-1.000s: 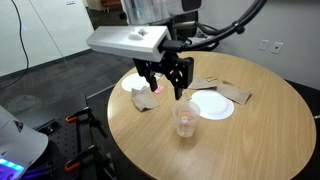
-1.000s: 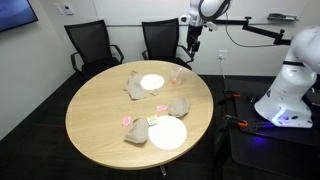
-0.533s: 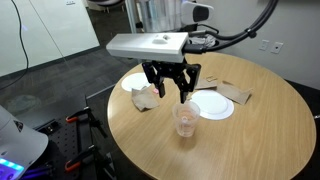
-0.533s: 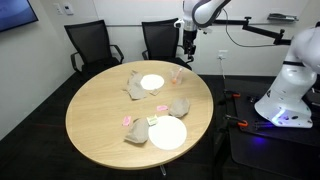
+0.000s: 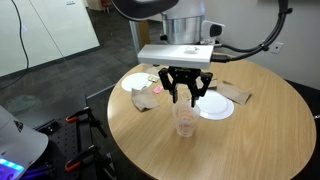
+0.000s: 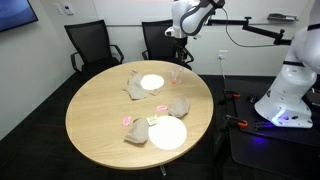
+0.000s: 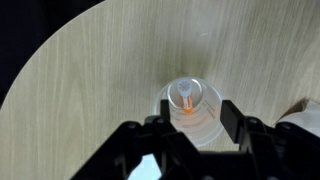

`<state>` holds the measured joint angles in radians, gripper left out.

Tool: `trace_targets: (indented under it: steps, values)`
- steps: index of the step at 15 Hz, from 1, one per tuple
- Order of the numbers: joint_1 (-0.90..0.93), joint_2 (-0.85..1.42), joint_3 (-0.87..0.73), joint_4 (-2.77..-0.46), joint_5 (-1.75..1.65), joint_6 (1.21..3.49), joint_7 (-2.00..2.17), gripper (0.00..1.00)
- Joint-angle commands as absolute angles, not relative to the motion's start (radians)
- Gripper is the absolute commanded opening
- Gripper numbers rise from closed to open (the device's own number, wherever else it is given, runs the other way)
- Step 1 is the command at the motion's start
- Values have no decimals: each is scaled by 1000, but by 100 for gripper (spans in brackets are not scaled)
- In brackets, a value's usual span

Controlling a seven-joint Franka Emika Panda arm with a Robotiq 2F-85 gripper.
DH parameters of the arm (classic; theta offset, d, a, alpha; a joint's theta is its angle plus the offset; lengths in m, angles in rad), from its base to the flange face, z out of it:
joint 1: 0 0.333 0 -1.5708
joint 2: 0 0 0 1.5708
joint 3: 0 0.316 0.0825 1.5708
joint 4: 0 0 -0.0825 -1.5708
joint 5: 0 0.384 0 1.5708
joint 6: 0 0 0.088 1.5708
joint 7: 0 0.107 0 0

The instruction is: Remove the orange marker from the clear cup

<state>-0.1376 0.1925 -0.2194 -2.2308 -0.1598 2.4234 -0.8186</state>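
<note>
End effector (image 5: 185,97) hangs partly open directly above the clear cup (image 5: 185,122), gripping nothing and touching nothing. In the wrist view its fingers (image 7: 238,128) sit at about 4 and 8 o'clock of the cup's rim. The orange marker (image 7: 187,101) stands roughly upright inside the cup. The cup stands on the round wooden surface (image 5: 240,145), with a white plate (image 5: 214,107) near its 1 o'clock, apart from it.

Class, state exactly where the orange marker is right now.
In the wrist view, the orange marker stands inside the clear cup, near the edge of the round table, with the open gripper above it.
</note>
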Motion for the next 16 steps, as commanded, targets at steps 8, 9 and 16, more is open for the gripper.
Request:
trace_targets:
  steps: [8, 9, 16]
  values:
    - [-178, 341, -154, -2107, -181, 2376, -809, 51]
    - [-179, 350, -151, -2100, -181, 2372, -809, 50]
    - [-186, 396, -144, -2068, -186, 2356, -803, 36]
